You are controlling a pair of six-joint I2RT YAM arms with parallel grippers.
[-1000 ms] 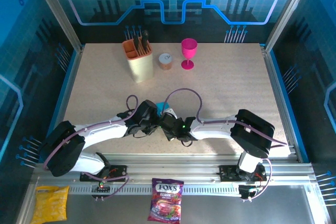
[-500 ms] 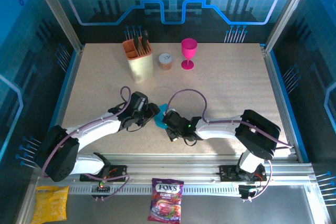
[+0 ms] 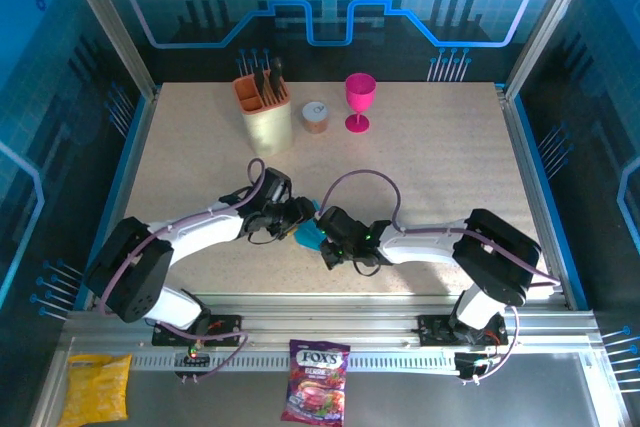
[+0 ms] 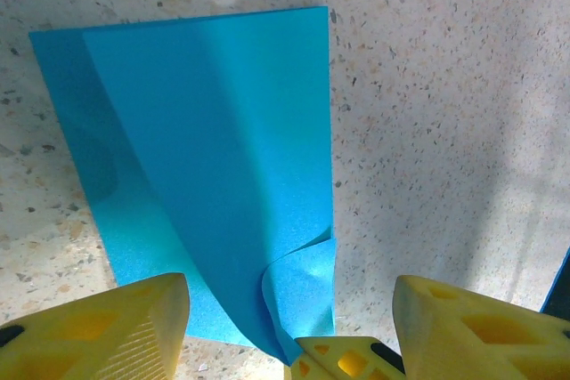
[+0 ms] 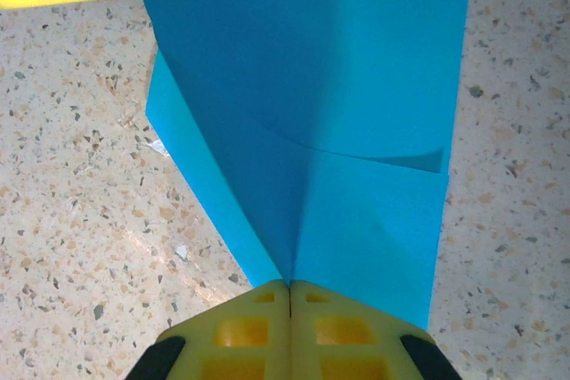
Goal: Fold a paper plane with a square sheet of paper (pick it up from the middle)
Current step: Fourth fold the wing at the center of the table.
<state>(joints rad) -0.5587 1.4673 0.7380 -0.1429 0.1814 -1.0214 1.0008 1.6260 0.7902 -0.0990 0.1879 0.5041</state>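
The square sheet of paper (image 3: 308,237) is bright cyan and lies folded over on itself on the speckled table, between the two wrists. My right gripper (image 5: 289,289) is shut on its near edge, and a raised crease runs away from the pinch across the sheet (image 5: 329,86). My left gripper (image 4: 289,295) is open, one yellow finger (image 4: 98,327) on each side of the sheet's curled corner (image 4: 303,287), touching nothing. From above, the left gripper (image 3: 295,219) and right gripper (image 3: 325,234) almost meet over the paper.
At the back stand a beige holder with orange insert (image 3: 265,115), a small jar (image 3: 315,117) and a pink goblet (image 3: 359,102). A purple candy bag (image 3: 316,394) and a yellow snack bag (image 3: 97,387) lie in front of the arm bases.
The left gripper's jaws have opened and let go of the sheet. The left wrist drew back left, then came in again. The right gripper stays shut on the paper.
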